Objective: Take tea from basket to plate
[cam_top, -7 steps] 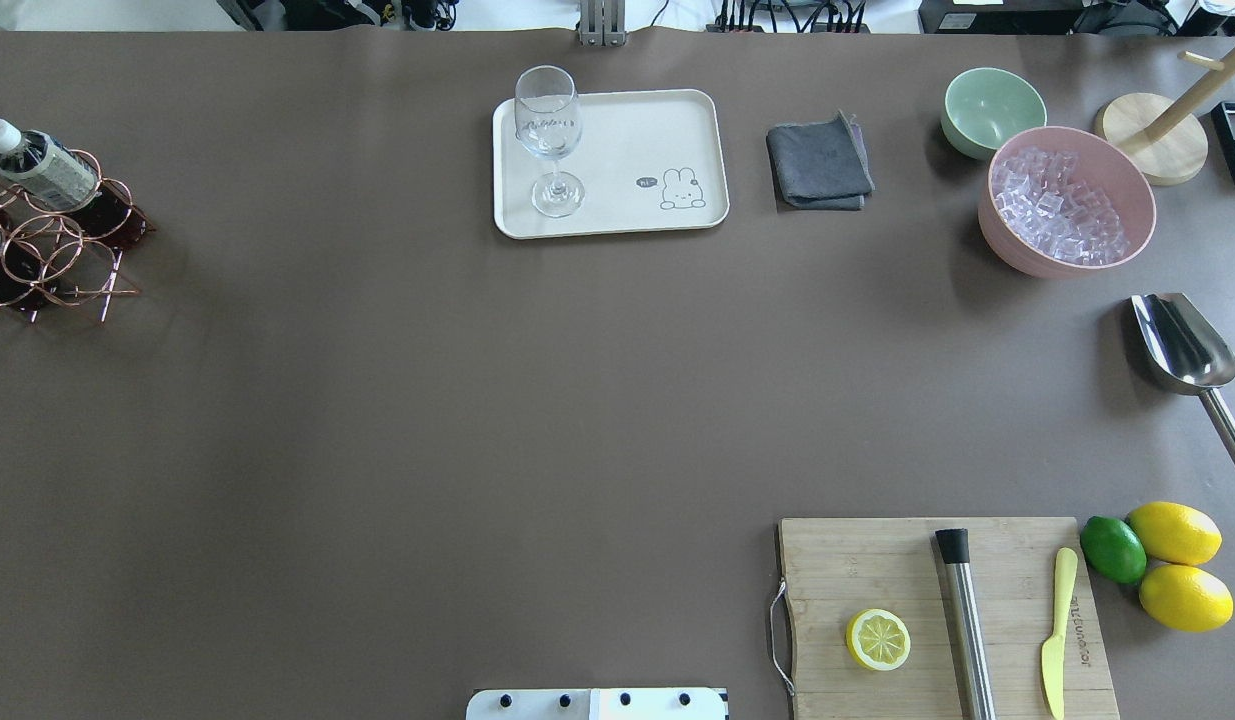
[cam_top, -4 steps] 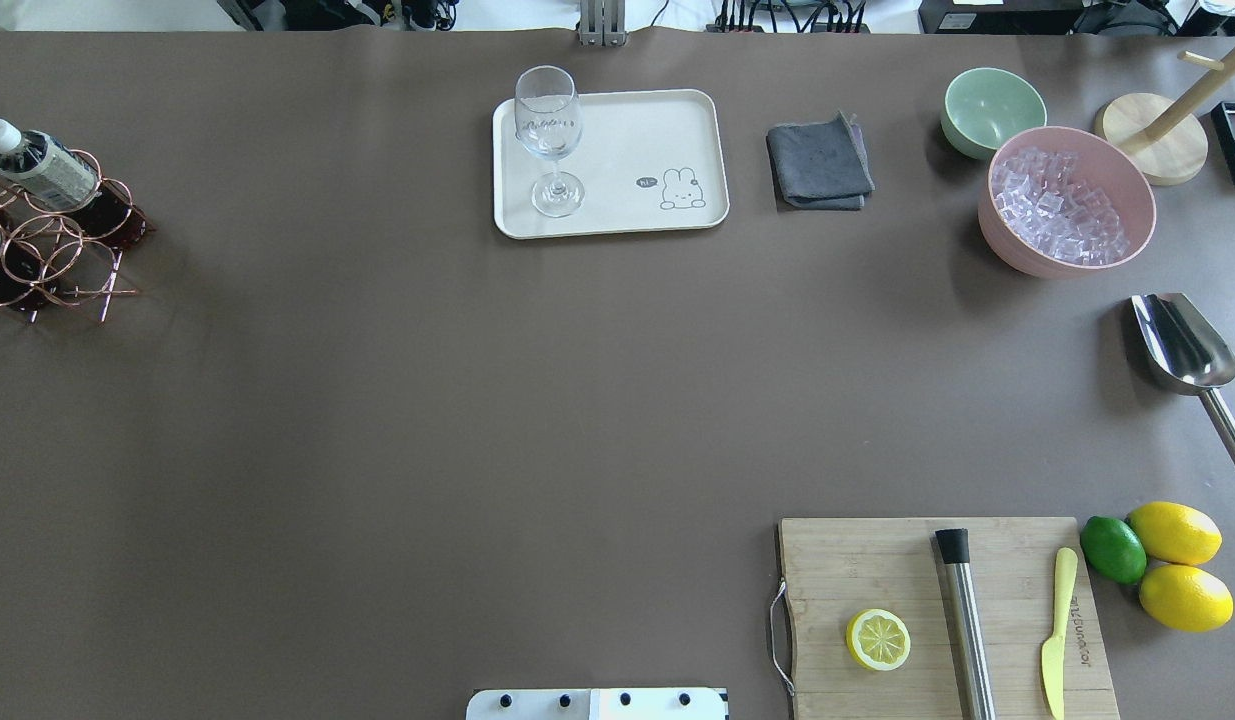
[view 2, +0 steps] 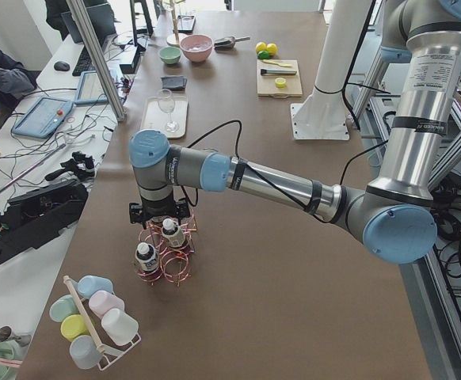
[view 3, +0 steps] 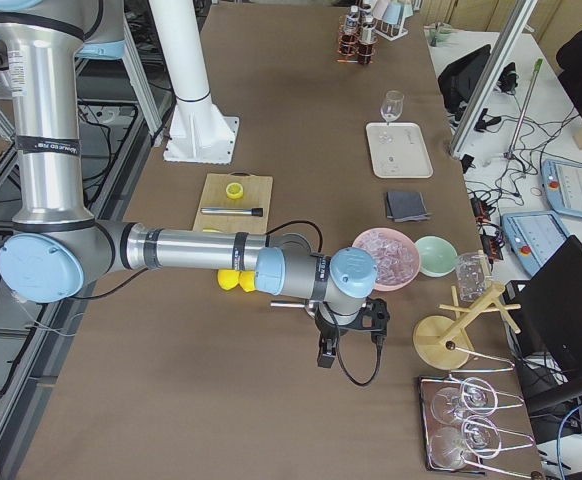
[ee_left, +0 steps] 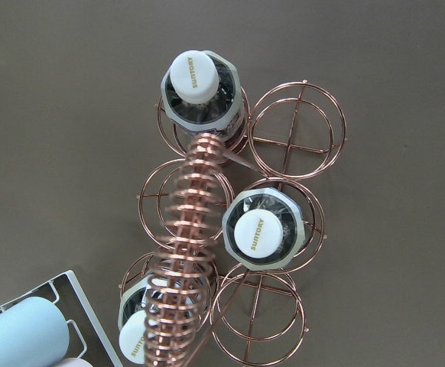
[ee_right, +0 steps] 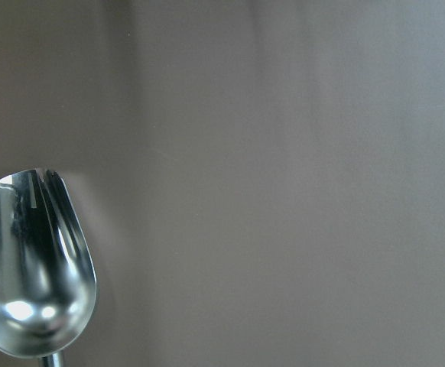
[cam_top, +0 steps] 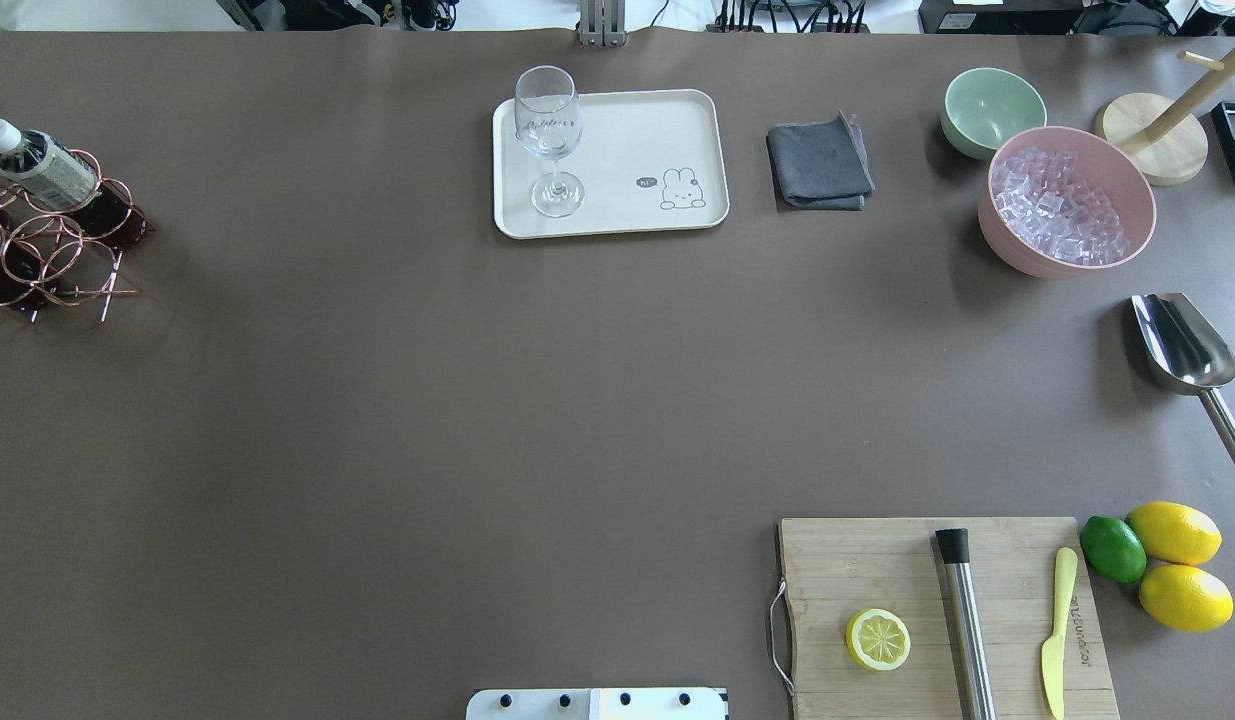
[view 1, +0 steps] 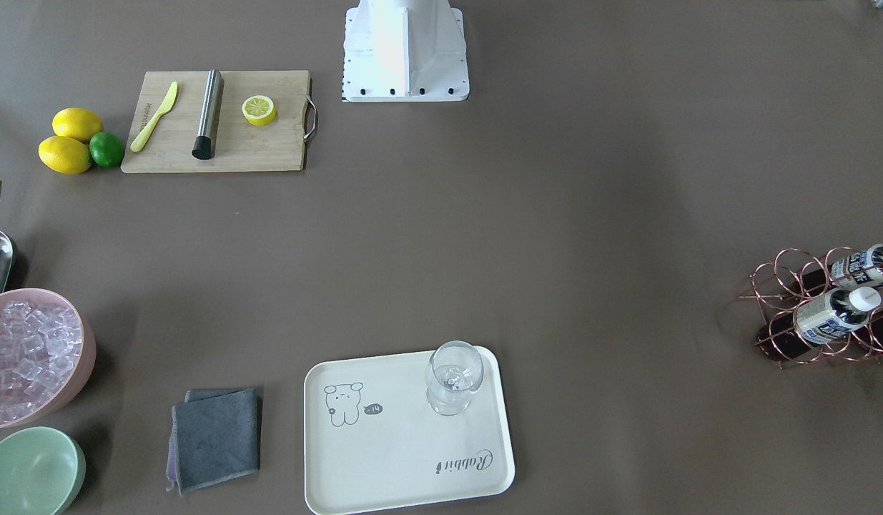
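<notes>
Fully open are left gripper, hanging just above basket at 9 o'clock of table, and right gripper, near scoop at 3 o'clock. Tea upright in basket rings; plate well apart at 12 o'clock, bearing glass.

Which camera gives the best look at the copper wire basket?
The left wrist-mounted view: it looks straight down on the basket, showing its rings and coiled handle. Overhead and front-facing views crop it at their edges; exterior left shows it obliquely, exterior right tiny and far.
</notes>
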